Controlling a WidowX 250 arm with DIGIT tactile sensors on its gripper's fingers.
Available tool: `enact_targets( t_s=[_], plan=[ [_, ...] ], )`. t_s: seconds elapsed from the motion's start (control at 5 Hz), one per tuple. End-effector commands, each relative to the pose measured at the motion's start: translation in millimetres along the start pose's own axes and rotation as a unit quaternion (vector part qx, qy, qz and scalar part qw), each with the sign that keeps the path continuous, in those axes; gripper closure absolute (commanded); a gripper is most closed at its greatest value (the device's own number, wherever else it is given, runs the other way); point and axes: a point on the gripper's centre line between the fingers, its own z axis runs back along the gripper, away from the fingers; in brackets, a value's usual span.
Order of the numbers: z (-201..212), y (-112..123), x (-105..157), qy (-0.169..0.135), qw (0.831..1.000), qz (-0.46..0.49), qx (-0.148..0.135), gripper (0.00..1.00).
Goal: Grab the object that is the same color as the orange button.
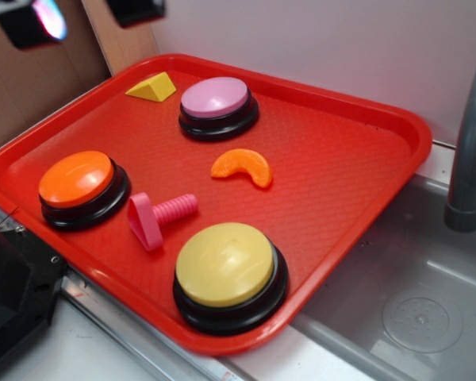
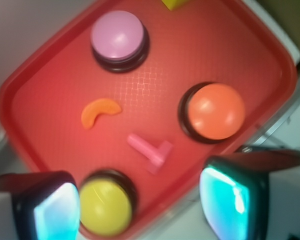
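Lying clear btwn pink button (image 1: 218, 107), pink peg (image 1: 159, 219) & yellow button (image 1: 228, 271): orange segment (image 1: 242, 167); hand (image 2: 140, 205) wide, empty.

I count three push buttons on one red tray (image 1: 357, 103): one orange button (image 1: 78, 181), one pink-topped button (image 1: 216, 100) and one yellow-topped button (image 1: 226, 267). I also see three small pieces: one orange crescent (image 1: 243, 167), one pink peg (image 1: 159, 218), one yellow wedge (image 1: 152, 87).

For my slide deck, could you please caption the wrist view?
Open end effector above a red tray holding an orange segment, pink peg, and three buttons.
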Motion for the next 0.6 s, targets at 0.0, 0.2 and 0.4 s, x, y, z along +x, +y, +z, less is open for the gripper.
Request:
enact_targets(
  t_s=[0.0,0.2,0.4],
  plan=[
    [-54.7,-41.1,18.6,-0.04,0.99,0.13,-0.027,0.0],
    [-85.1,-56.3,23.0,-0.057,0.986,0.15,-0.032,0.0],
    [-110.1,-65.2,24.0,-0.055,0.987,0.149,-0.008,0.0]
  ],
)
